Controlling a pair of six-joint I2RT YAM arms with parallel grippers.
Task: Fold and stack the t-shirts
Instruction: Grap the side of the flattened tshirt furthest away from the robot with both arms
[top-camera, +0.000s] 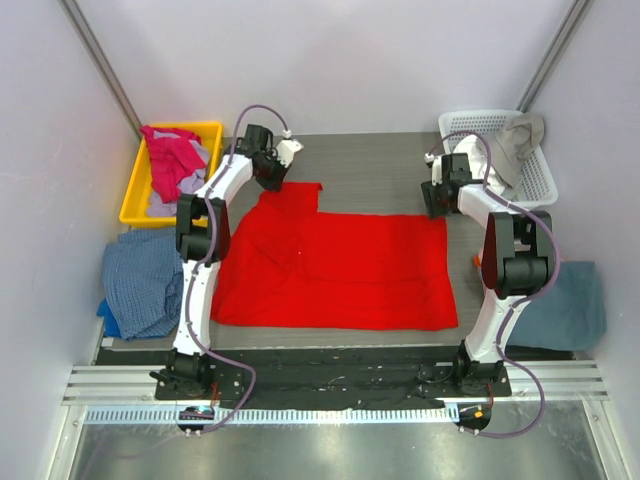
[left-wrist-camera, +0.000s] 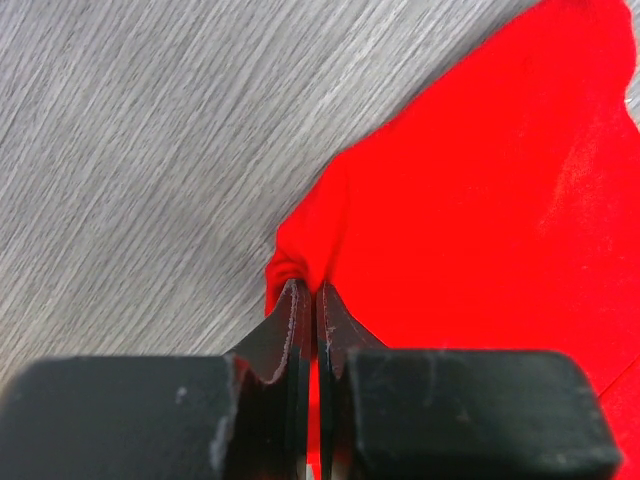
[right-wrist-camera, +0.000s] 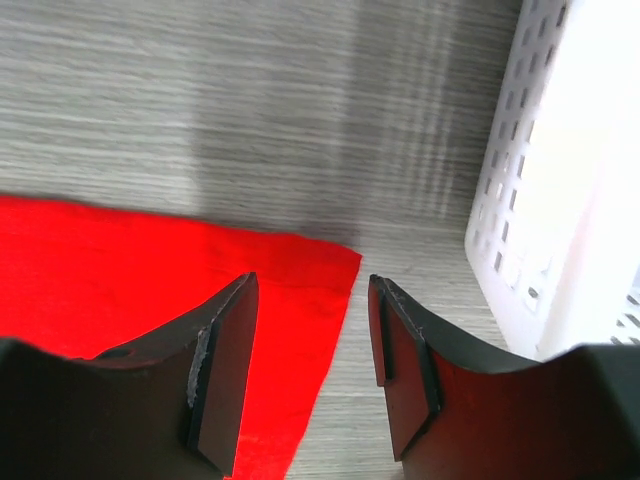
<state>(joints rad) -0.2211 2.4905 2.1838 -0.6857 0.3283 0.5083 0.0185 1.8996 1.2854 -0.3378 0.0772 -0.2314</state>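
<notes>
left arm: white links, black joints | right arm: same white and black | cables: thin purple-grey loops | fingers: black wedges, pale scuffed edges | bases: black

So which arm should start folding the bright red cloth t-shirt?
Left. The left gripper is shut on an edge of the bright red cloth t-shirt; the right gripper hangs open above a corner.

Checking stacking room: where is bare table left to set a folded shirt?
Bare wood: the far strip of table between the yellow bin and white basket, beyond the red t-shirt. Crowded elsewhere: the shirt fills the middle, a blue cloth lies left, a teal cloth right.
</notes>
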